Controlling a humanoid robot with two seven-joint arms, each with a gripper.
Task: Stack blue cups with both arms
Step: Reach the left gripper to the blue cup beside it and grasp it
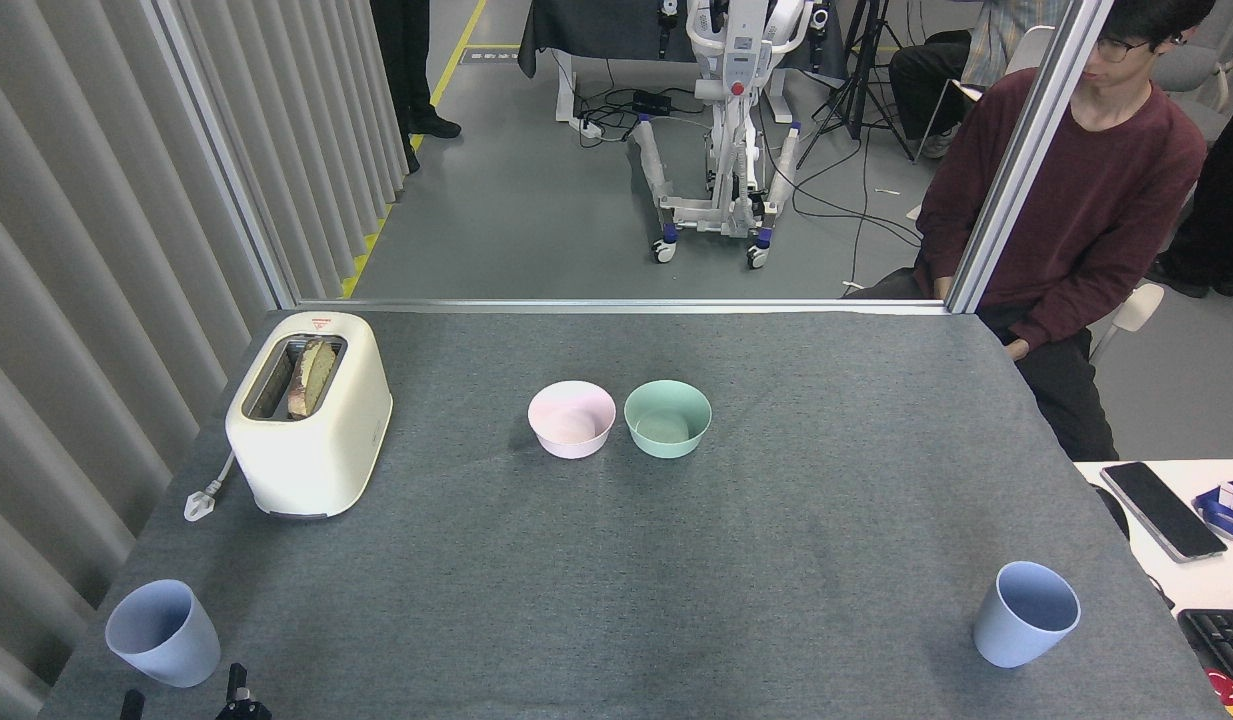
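Nothing is stacked yet: your blue cups stand upright and well apart on the counter (616, 560), one at eight o'clock (164, 633), one at four (1026, 613). Only your left claw's (191, 703) fingertips show beside the first; grip unreadable, right claw unseen.

A robotics lab: wheeled robot stand (721, 130), floor cables (626, 105), aluminium frame post (1026, 150).

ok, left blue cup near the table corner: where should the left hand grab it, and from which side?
Grip the left blue cup across its side wall just below the rim, coming from the near right, where the left hand's fingertips are just entering view. It stands upright, mouth up, tapering toward the base, with nothing touching it; its left is near the table edge.
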